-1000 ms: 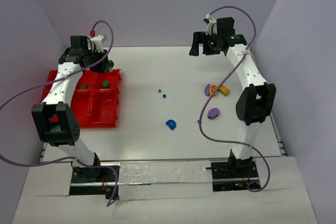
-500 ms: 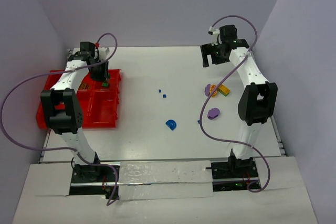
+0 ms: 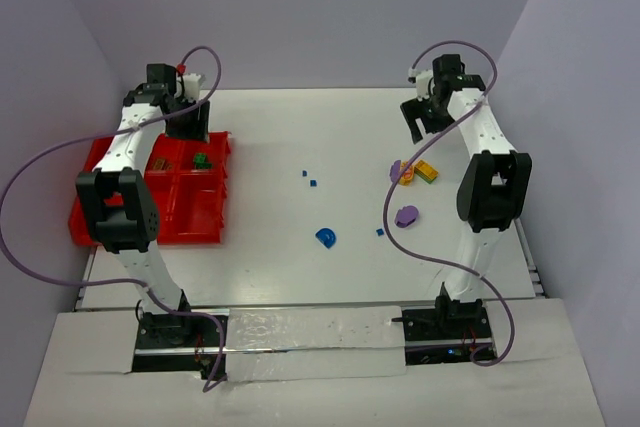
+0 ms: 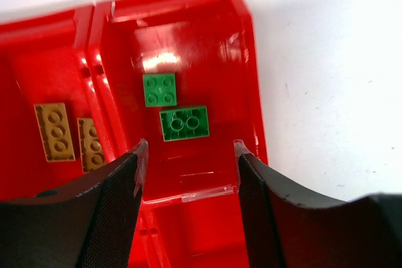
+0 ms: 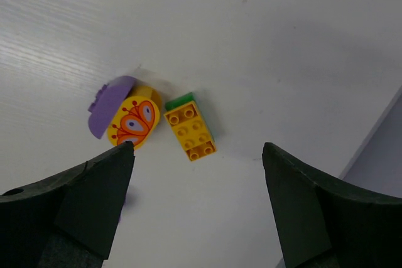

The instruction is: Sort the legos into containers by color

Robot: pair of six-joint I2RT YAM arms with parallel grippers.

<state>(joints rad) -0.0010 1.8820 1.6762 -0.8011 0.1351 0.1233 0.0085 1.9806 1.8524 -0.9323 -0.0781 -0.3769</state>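
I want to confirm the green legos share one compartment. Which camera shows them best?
The left wrist view: both green legos lie in one compartment of the red container, seen close. The top external view gives only a green speck; the right wrist view misses them.

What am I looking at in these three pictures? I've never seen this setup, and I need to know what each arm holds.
A left arm and a right arm are bolted side by side at the near edge of a white table. The wide picture looks down from above and behind them; the other two come from a camera on each wrist. The dark left fingers are open and empty above the red bins, where two green blocks lie in one compartment and two yellowish blocks in the next. The right fingers are open and empty above a yellow block, a butterfly piece and a purple piece. A blue arch, a second purple piece and tiny blue bits lie loose mid-table.
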